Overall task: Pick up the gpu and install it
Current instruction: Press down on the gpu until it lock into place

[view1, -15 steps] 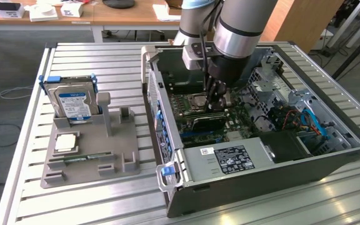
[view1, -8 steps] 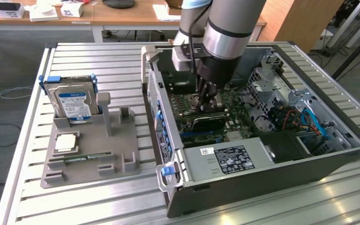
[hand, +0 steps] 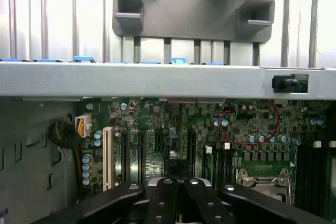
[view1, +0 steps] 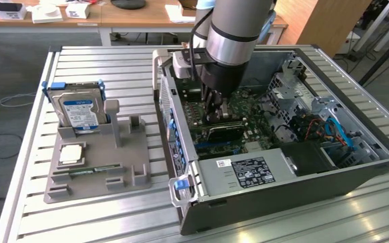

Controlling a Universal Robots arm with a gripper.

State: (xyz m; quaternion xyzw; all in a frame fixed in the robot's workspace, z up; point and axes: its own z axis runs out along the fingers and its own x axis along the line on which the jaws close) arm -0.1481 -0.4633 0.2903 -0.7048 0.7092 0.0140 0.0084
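The arm's smooth silver-grey tube reaches down into the open PC case (view1: 356, 167), a black sheet-metal box lying on its side on the ribbed aluminium surface (view1: 79, 212). The gripper (view1: 216, 107) sits low over the green motherboard (view1: 248, 109), near the centre of the case. In the wrist view its black, bolted fingers (hand: 165, 198) are close together, with a narrow gap between them. Just beneath the gripper, toward 6 o'clock in the exterior view, lies the gpu (view1: 223, 130): a flat card with a dark, glossy rectangular cooler, resting low among the board's slots. Whether the fingers are clamped on its edge or merely touching it cannot be told.

At 6 o'clock in the case is a boxy grey power supply (view1: 245, 172) with a white label. Toward 3 o'clock, orange and blue cables (view1: 333, 132) curl beside perforated steel drive bays.

At 9 o'clock on the surface stands a matte grey plastic holder (view1: 96, 169) with upright posts and slots. A hard drive (view1: 79, 111) with a white-and-blue label stands upright in its far end within a blue frame; a square metallic CPU (view1: 71, 153) lies flat nearer, and a narrow green RAM stick (view1: 89, 171) lies in a groove.
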